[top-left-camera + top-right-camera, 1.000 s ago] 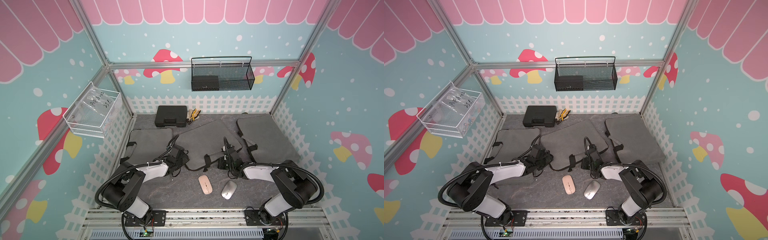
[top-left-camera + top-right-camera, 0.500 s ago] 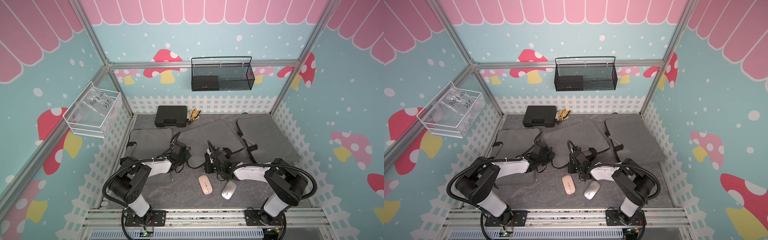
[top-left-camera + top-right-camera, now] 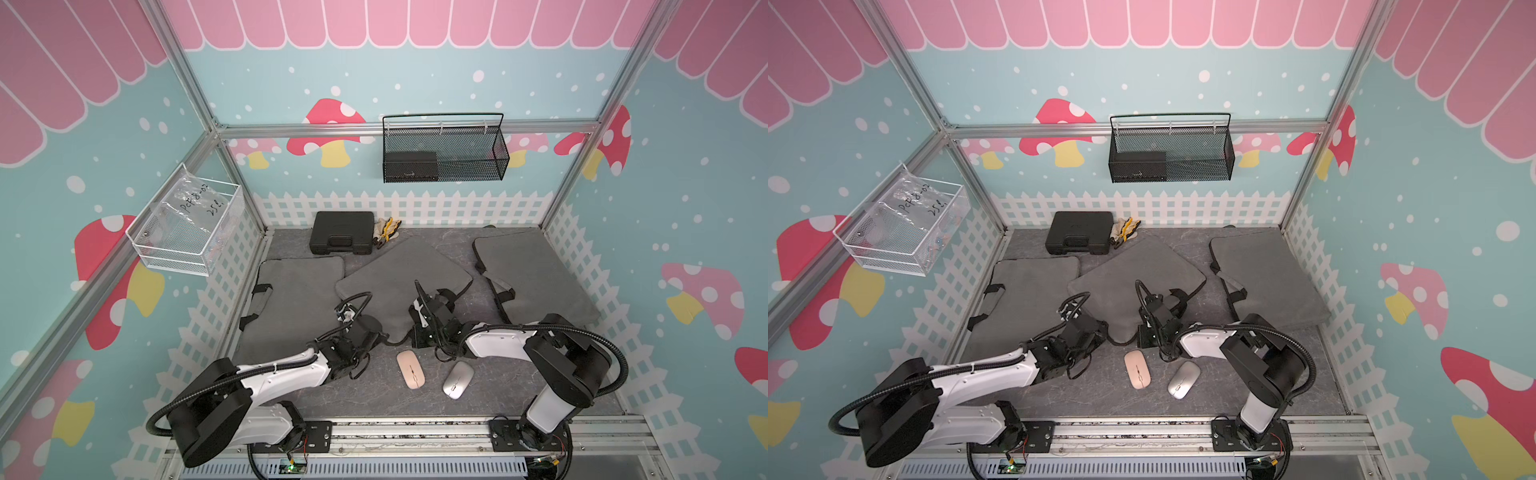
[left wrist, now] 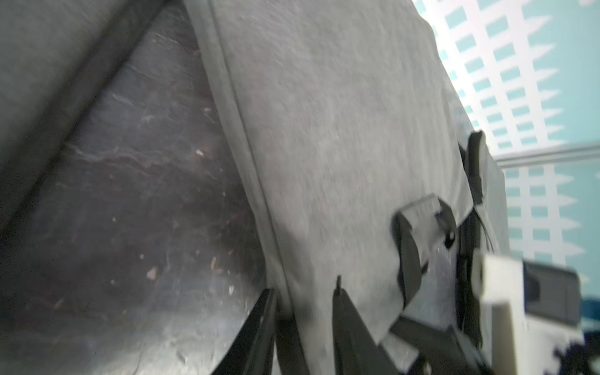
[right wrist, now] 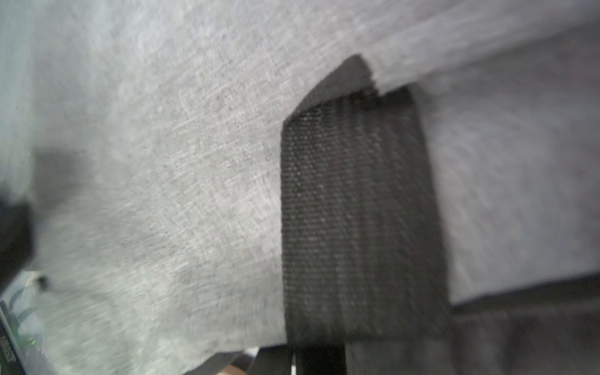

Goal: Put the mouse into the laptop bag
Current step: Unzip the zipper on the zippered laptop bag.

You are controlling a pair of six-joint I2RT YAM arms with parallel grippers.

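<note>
Both top views show the middle bag [image 3: 399,278] lying flat on the mat [image 3: 374,403], its near edge partly hidden by the two arms. In the blurred left wrist view the left gripper [image 4: 305,324] has its fingers apart, one on each side of that bag's edge; whether they press the cloth I cannot tell. The right gripper [image 3: 433,305] is closed on the bag's black strap [image 5: 357,211], its tips cut off in the right wrist view. The pink mouse [image 3: 409,369] and the silver mouse [image 3: 457,379] lie outside the bag, on the mat near the front.
</note>
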